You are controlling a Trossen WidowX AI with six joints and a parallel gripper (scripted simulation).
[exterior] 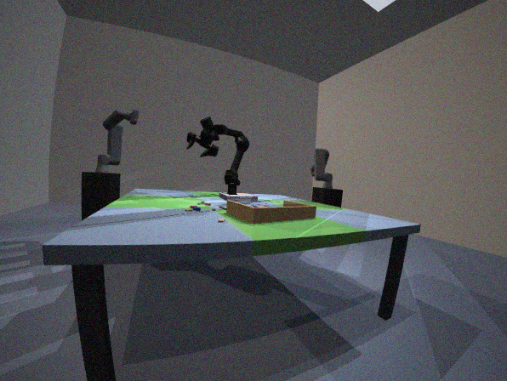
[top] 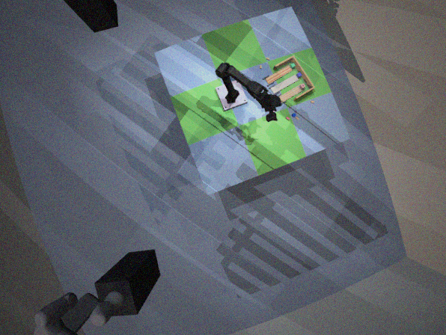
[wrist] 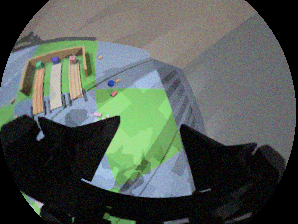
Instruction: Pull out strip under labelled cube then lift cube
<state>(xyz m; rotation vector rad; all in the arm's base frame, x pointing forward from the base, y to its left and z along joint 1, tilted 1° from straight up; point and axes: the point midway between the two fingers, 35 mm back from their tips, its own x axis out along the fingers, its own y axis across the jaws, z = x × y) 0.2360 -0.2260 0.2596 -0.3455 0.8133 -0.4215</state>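
Observation:
A wooden open-fronted tray (top: 307, 81) (exterior: 255, 214) (wrist: 27, 80) stands on the table (top: 209, 168) (exterior: 170, 238). Three strips lie side by side in it: a wooden one (top: 278, 75) (wrist: 39, 91), a pale one (top: 285, 84) (wrist: 55, 88) and another wooden one (top: 291, 93) (wrist: 73, 83). A green cube (top: 292, 66) (wrist: 39, 64), a blue cube (top: 298, 75) (wrist: 56, 60) and a pink cube (top: 301, 87) (wrist: 72, 60) each sit on a strip's far end. No label can be made out at this size. My gripper (top: 272, 117) (exterior: 200, 145) (wrist: 150, 123) is open and empty, high above the table beside the tray's open side.
Small loose bits lie on the table near the tray: a blue one (top: 293, 115) (wrist: 111, 83), a pink one (top: 287, 118) and an orange one (top: 312, 101) (exterior: 221, 220). The arm's base plate (top: 224, 102) sits mid-table. Other robot arms (exterior: 114, 142) stand on pedestals off the table.

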